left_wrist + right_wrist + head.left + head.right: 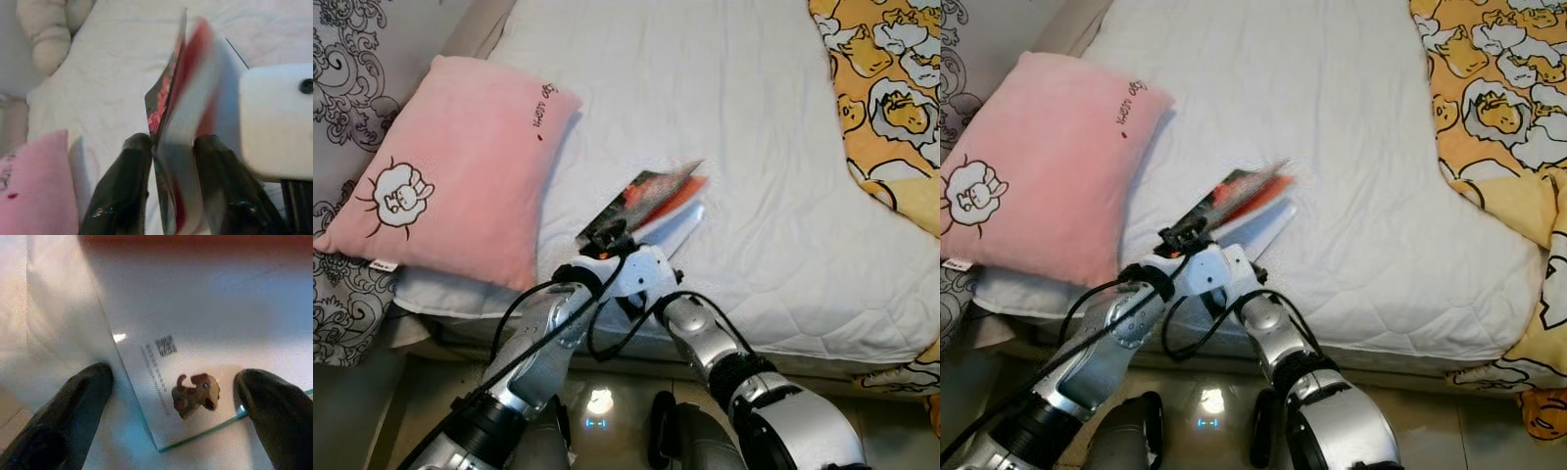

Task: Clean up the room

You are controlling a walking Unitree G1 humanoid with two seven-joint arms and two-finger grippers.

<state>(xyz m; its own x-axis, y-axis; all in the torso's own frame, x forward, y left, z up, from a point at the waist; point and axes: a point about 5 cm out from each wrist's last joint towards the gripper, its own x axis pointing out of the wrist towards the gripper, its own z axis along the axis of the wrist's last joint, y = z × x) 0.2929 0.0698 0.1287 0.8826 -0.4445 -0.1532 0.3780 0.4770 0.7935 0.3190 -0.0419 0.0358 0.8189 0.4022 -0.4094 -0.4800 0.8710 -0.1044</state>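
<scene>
A thin, partly open book point(658, 189) with red and dark colours is lifted on edge above the white bed point(734, 88), near its front side. My left gripper point(605, 235) is shut on the book's near end; in the left wrist view its black fingers point(128, 171) press both sides of the book point(183, 112). My right gripper point(651, 266) is just beside it, under the book. In the right wrist view this gripper point(173, 377) is open, its fingers spread either side of a white back cover point(195, 352) with a small brown dog picture.
A pink pillow point(460, 166) with a sheep drawing lies on the bed's left side. A yellow patterned blanket point(891, 88) covers the right side. Shiny floor point(599, 401) lies below the bed's edge. A cream plush toy point(49, 29) sits at the bed's far end.
</scene>
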